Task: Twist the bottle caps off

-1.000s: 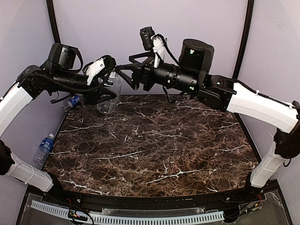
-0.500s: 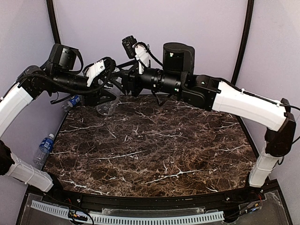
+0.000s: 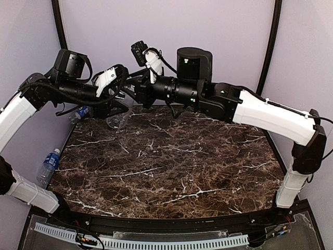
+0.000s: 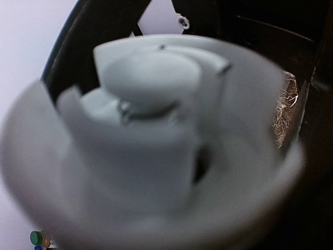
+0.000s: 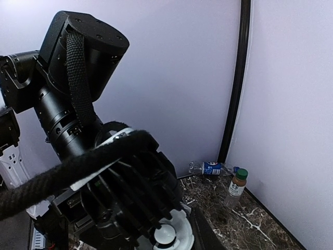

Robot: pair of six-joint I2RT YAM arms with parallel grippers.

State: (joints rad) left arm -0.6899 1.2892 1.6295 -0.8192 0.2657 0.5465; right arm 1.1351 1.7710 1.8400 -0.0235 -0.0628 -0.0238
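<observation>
Over the worktop's far-left corner: the clear unlabelled bottle (image 3: 118,120) is held up off the worktop (image 3: 171,156), tilted, with its base lowest.
Left gripper (image 3: 114,101): its jaws are seen clamped around the bottle's body.
Right gripper (image 3: 133,89): it is set against the bottle's neck end above that same corner. Whether its jaws are apart or closed on the cap cannot be told, since they are not clearly seen in any view.
Cap (image 4: 151,78): white, blurred and very close in the left wrist view; it is judged to be on the neck.
Other bottles: a blue-labelled bottle (image 3: 50,160) is lying beyond the worktop's left edge, and a second blue-labelled bottle (image 3: 80,112) is lying at its far-left corner. A brownish bottle (image 5: 235,186) is stood upright on the worktop near that corner.
Risk, slip: if the cap is gripped off-centre, the twist could be passed into the thin body, which could be spun or crushed.
Risk, drop: if the cap is freed loosely, it could be dropped and lost over the worktop's edge.
</observation>
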